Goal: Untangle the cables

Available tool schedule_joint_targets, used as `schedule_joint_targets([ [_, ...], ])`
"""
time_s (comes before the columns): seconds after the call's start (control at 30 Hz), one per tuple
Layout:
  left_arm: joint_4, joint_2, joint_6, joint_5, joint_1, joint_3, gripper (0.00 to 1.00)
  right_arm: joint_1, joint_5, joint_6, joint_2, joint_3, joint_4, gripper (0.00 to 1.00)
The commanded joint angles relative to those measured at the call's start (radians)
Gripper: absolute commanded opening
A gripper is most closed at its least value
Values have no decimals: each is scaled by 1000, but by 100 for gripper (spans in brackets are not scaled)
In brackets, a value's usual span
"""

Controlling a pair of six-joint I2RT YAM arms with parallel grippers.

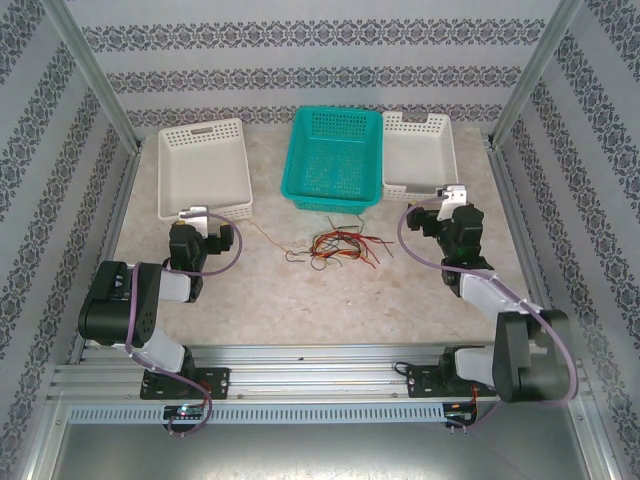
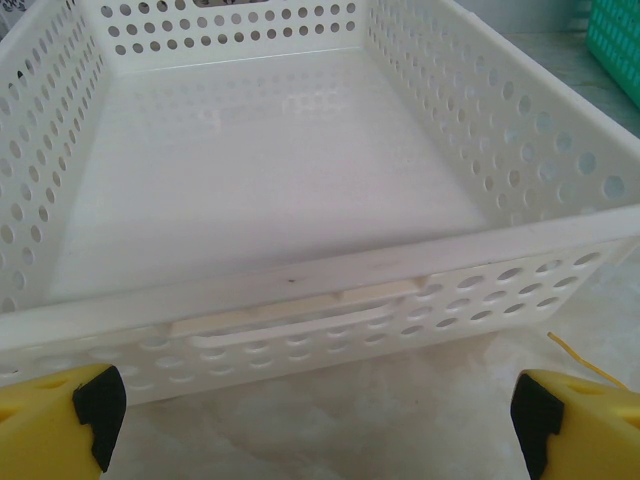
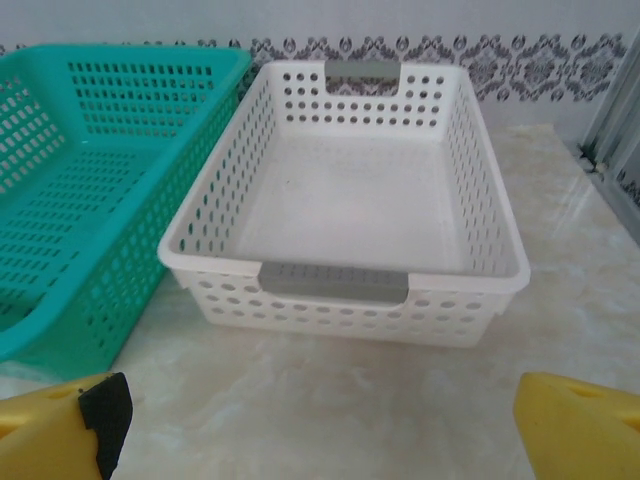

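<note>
Cables (image 1: 335, 245) lie tangled between the left hand (image 1: 195, 214) and right hand (image 1: 452, 194), both wide open and empty.

Table (image 1: 300, 300) — two white baskets (image 1: 205, 170) (image 1: 420, 155), teal basket (image 1: 335, 160), cables (image 1: 338, 245) — seemingly tangled.

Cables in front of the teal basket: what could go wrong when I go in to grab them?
The cables lie in one heap of thin red, tan and black strands; a pinch may catch several and tighten the tangle.
The heap sits close to the teal basket; a reaching gripper could nudge it.
A tan strand trails toward the open left gripper and might snag.
</note>
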Motion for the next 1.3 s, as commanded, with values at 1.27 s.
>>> schedule_joint_targets([
  [1.27,-538,-467,-297,119,-17,107,100,0,-166,558,-110,449,-669,98],
])
